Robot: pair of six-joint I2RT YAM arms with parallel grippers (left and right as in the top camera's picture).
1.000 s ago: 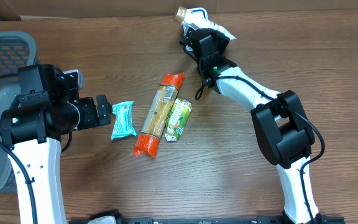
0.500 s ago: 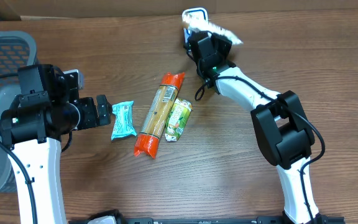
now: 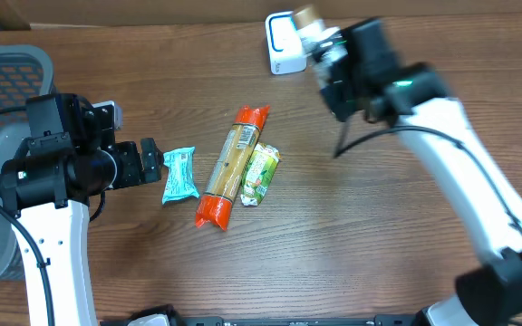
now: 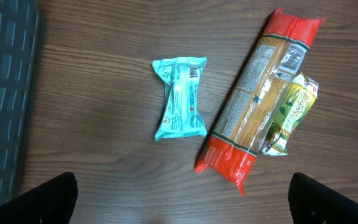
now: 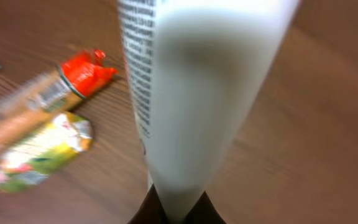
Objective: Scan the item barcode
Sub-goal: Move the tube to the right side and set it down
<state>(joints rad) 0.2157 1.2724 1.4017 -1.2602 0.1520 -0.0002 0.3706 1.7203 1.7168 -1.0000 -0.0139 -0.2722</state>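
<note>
White pouch with a tan cap is in the right gripper, held up over the far side of the table. In the overhead view, its cap end sits just beside the white scanner box; you can't tell whether they touch, since arm and pouch are blurred. The left gripper hangs with jaws spread wide and nothing in them, just left of a teal packet. A long orange pasta pack lies diagonally mid-table, with a small green packet touching its right side. A grey basket is at the left edge.

Left wrist view: both dark fingertips show only in the bottom corners, far apart, over bare wood. Teal packet lies clear of the pasta pack; the green packet rests against the pack's lower half. Basket mesh runs down the left.

Right wrist view: the pouch fills the frame, pinched at its narrow end between the two dark fingers — jaws squeezed tight on it. Black print runs along its left edge, too blurred to read. Pasta pack and green packet are smeared on the table behind.
</note>
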